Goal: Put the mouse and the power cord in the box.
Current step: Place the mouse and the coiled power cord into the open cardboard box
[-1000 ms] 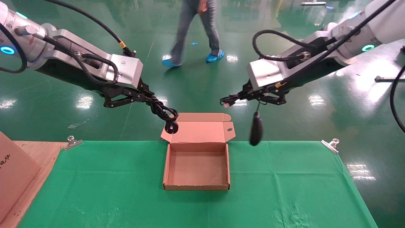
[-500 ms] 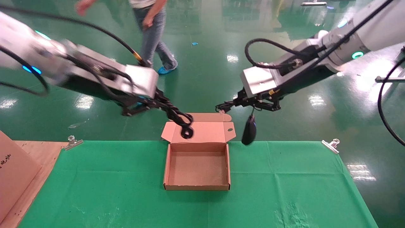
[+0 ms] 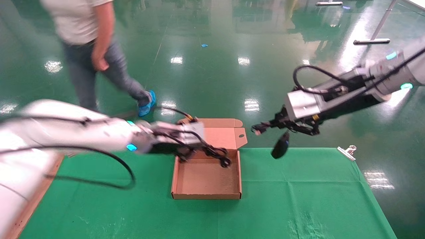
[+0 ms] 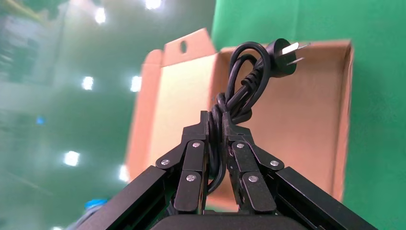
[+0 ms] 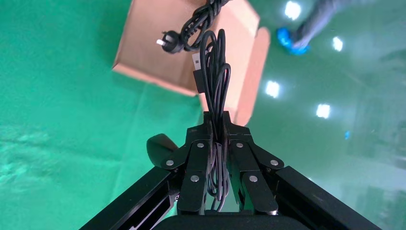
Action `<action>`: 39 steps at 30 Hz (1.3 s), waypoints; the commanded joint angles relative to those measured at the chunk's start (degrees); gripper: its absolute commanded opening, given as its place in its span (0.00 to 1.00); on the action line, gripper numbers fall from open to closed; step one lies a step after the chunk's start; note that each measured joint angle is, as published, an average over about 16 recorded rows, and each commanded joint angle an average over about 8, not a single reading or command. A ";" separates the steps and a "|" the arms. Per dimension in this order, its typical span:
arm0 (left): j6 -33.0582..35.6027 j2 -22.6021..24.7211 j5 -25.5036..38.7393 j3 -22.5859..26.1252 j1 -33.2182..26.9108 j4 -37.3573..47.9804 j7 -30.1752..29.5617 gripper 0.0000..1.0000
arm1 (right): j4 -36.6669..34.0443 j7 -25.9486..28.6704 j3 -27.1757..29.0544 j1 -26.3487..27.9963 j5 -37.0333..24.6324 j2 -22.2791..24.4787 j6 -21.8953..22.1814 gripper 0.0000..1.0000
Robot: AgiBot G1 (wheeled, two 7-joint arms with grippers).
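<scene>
The left hand in the head view reaches over the far part of the box, pinching the power cord, whose plug end hangs just above the box floor near the far right corner. The box sits open on the green-covered table, its lid flap standing up at the far side. The right hand hovers to the right of the box, beyond the table's far edge, clamped on a bundle of thin wire, and the mouse dangles below it, off to the right of the box and touching nothing. A person walks on the floor beyond the box.

In the left wrist view, the left hand has its fingers pressed together on the twisted power cord, with the plug's prongs pointing out over the box interior.

In the right wrist view, the right hand is closed tight on the coiled mouse wire. The mouse shows beside the fingers, over the green cloth and outside the box. The power cord hangs over the box farther off.
</scene>
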 commanded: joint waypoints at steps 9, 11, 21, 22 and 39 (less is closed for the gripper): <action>-13.88 4.39 -0.91 5.29 5.90 7.75 -1.93 0.00 | -0.92 -1.31 -0.55 -3.22 -0.92 1.17 2.40 0.00; -15.37 4.41 -1.52 7.12 6.23 7.61 -2.40 0.13 | -1.33 -1.54 -0.67 -3.92 -1.08 1.00 2.91 0.00; -16.68 3.96 -8.48 12.33 6.31 9.09 0.21 1.00 | -3.06 -2.07 -1.05 -5.73 -1.57 -0.40 4.70 0.00; -16.40 3.92 -9.40 12.45 6.21 9.55 0.80 1.00 | -3.16 -2.07 -1.11 -5.73 -1.66 -0.57 4.80 0.00; -9.38 1.36 -21.16 12.64 1.68 13.89 11.18 1.00 | -3.44 -0.80 -1.14 -4.15 -1.47 -5.33 4.69 0.00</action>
